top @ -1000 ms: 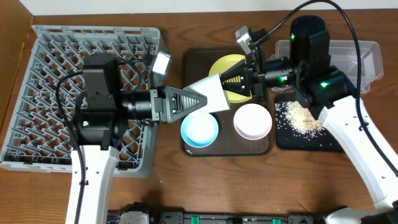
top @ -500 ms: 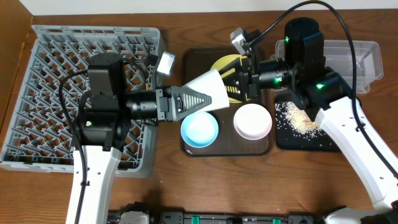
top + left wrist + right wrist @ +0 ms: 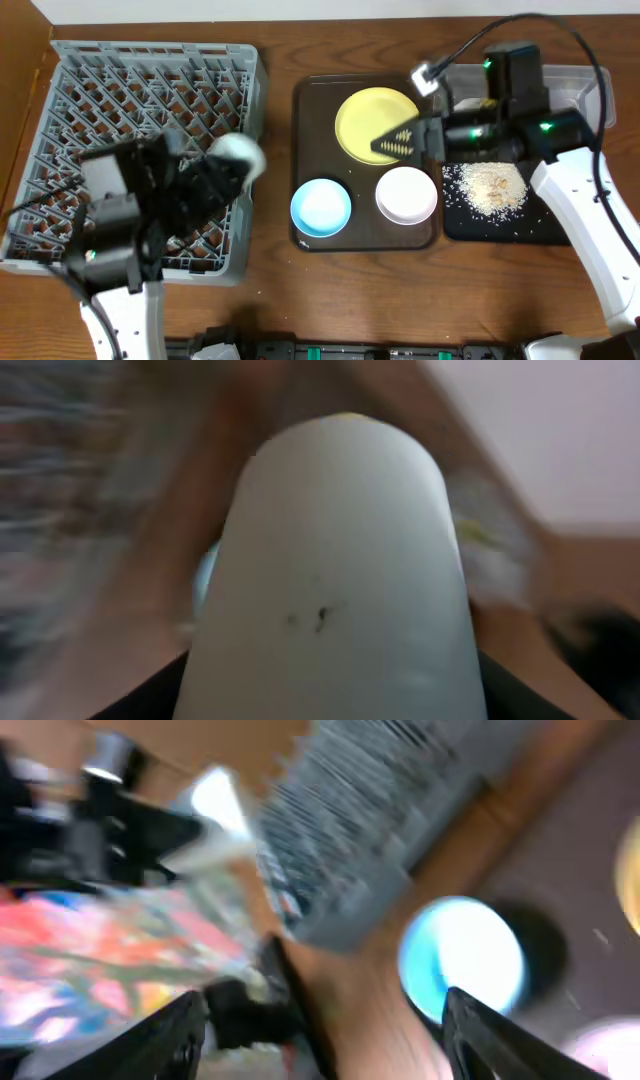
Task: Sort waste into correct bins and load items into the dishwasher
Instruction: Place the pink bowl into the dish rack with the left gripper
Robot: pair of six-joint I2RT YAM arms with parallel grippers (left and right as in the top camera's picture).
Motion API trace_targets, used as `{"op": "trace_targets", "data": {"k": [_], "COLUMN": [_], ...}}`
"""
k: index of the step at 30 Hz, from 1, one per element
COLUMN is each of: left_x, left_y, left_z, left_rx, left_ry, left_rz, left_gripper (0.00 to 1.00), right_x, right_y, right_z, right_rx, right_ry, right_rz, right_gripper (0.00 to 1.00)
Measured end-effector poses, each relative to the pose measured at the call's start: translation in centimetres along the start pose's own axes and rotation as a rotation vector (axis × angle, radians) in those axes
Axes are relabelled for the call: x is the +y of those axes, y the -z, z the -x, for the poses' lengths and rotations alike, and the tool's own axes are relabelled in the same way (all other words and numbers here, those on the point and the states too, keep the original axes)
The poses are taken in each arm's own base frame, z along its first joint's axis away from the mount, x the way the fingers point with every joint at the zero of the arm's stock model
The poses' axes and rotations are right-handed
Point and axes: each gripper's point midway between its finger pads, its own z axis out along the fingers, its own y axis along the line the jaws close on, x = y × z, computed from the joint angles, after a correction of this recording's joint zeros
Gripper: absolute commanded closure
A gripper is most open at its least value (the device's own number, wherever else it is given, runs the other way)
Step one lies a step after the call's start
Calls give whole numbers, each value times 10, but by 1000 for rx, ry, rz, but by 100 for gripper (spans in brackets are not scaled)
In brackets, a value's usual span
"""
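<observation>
My left gripper is shut on a white cup-like object and holds it over the right side of the grey dish rack. In the blurred left wrist view that white object fills the space between the jaws of the left gripper. My right gripper stands open and empty over the lower right rim of the pale yellow plate. The light blue bowl and the small white bowl sit below the plate. Rice grains lie on the black tray.
Plate and bowls rest on a dark brown tray between the rack and the black tray. The clear tub stands at the back right, mostly under my right arm. The right wrist view is blurred; the right gripper frames bare wood, with the blue bowl beyond.
The right gripper has opened, let go of the white object and drawn back to the right. The left arm has swung the object left, from above the brown tray to over the rack.
</observation>
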Motion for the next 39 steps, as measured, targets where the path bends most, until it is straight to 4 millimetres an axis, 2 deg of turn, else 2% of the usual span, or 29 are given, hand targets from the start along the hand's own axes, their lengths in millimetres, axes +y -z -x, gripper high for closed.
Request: {"op": "trace_targets", "data": {"k": [3, 6, 8, 10, 14, 18, 23, 30, 33, 39], "left_x": [54, 98, 123, 137, 157, 171, 187, 209, 219, 239], "left_y": [13, 28, 40, 47, 51, 45, 30, 4, 5, 24], "left_z": [10, 14, 16, 19, 24, 30, 34, 36, 37, 42], "left_rx": [-94, -143, -173, -194, -199, -175, -108, -2, -3, -61], "left_ry": [63, 138, 195, 233, 286, 319, 348, 387, 427, 537], "left_rz": [275, 501, 637, 708, 801, 855, 902, 955, 967, 965], "left_gripper": [46, 45, 46, 45, 46, 45, 37, 43, 44, 42], "right_x": [-17, -23, -22, -21, -21, -25, -28, -29, -30, -30], "right_y": [-13, -30, -40, -48, -56, -55, -53, -53, -52, -51], "right_z": [-21, -37, -44, -48, -53, -52, -52, -53, -56, -57], "right_rx": [70, 135, 163, 179, 201, 198, 196, 202, 213, 217], "right_ry": [7, 73, 125, 167, 216, 226, 228, 223, 215, 212], "right_rz": [-143, -256, -302, -341, -389, -423, -441, -447, -450, -451], "right_gripper": [25, 24, 24, 23, 23, 23, 23, 23, 23, 22]}}
